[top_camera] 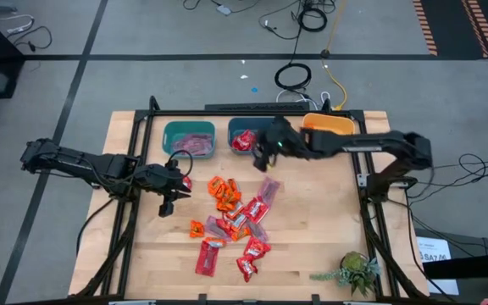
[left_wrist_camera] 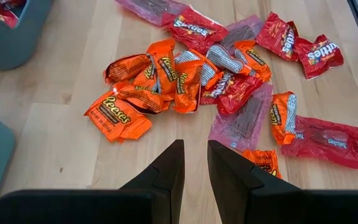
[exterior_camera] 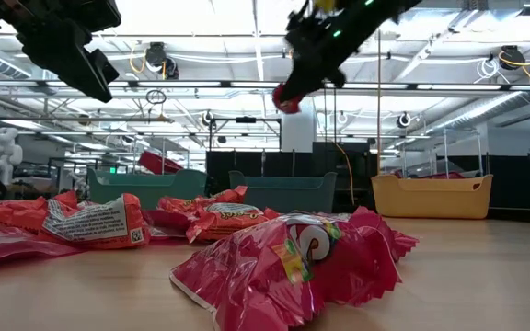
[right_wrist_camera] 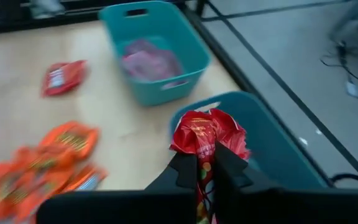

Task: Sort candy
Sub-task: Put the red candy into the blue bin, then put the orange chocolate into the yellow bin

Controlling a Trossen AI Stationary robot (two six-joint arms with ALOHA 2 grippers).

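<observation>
Red, orange and pinkish-mauve candy (top_camera: 235,216) lies in a loose pile at the middle of the wooden table, also seen in the left wrist view (left_wrist_camera: 216,68). My right gripper (top_camera: 265,149) is raised near the middle teal bin (top_camera: 244,138) and is shut on a red candy packet (right_wrist_camera: 209,134). The left teal bin (top_camera: 189,138) holds pinkish candy (right_wrist_camera: 148,62). My left gripper (left_wrist_camera: 194,165) waits left of the pile, slightly open with nothing between its fingers. My right gripper pinches the red packet's lower part (right_wrist_camera: 204,163) between its two fingers; its crumpled upper part (right_wrist_camera: 211,127) sticks out past the fingertips. The fingers slant downward toward the table's far left. The packet is lifted clear, high above the table (exterior_camera: 286,97), over the middle bin's rim (right_wrist_camera: 185,118).
A yellow bin (top_camera: 329,125) stands at the far right beside the teal ones. One red packet (top_camera: 185,182) lies apart next to my left gripper. A potted plant (top_camera: 358,271) sits at the near right corner. Dark frame rails (top_camera: 367,195) run along the table's sides.
</observation>
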